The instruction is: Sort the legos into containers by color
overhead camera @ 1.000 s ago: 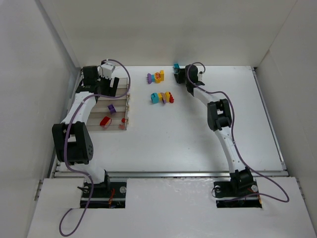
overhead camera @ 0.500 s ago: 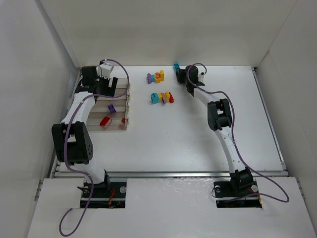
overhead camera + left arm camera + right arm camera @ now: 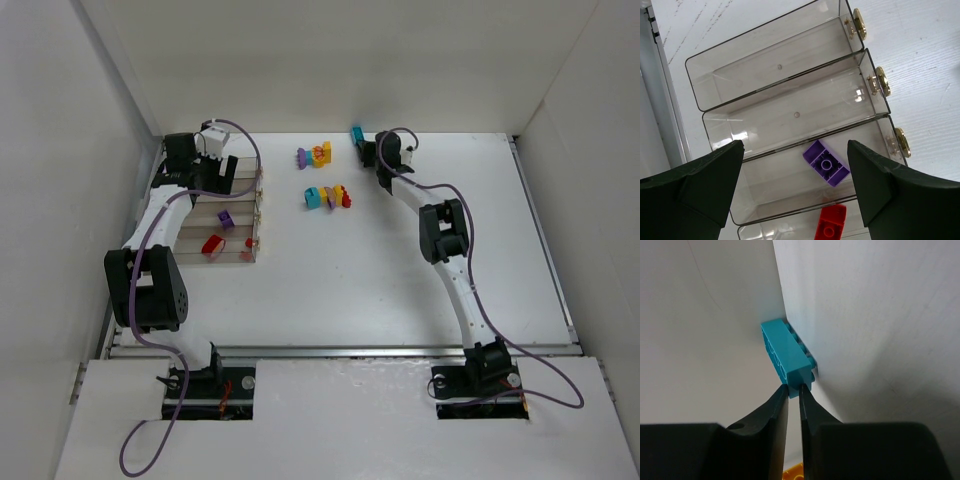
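The containers (image 3: 258, 200) are four clear bins at the left; in the left wrist view (image 3: 790, 67) two of them show nothing inside. One bin holds a purple lego (image 3: 826, 163) (image 3: 226, 219), and the one beside it holds a red lego (image 3: 831, 225) (image 3: 212, 244). My left gripper (image 3: 795, 150) (image 3: 215, 172) is open and empty above the bins. My right gripper (image 3: 794, 387) (image 3: 364, 143) is almost shut just short of a teal lego (image 3: 787, 352) (image 3: 356, 133) at the foot of the back wall.
Loose legos lie mid-table: a purple and yellow-orange pair (image 3: 315, 155), and a row of teal, yellow, purple and red ones (image 3: 328, 196). A yellow brick (image 3: 795, 472) shows under the right fingers. White walls close in the back and sides.
The right gripper and the teal lego have shifted slightly toward the back wall. The left arm has not moved.
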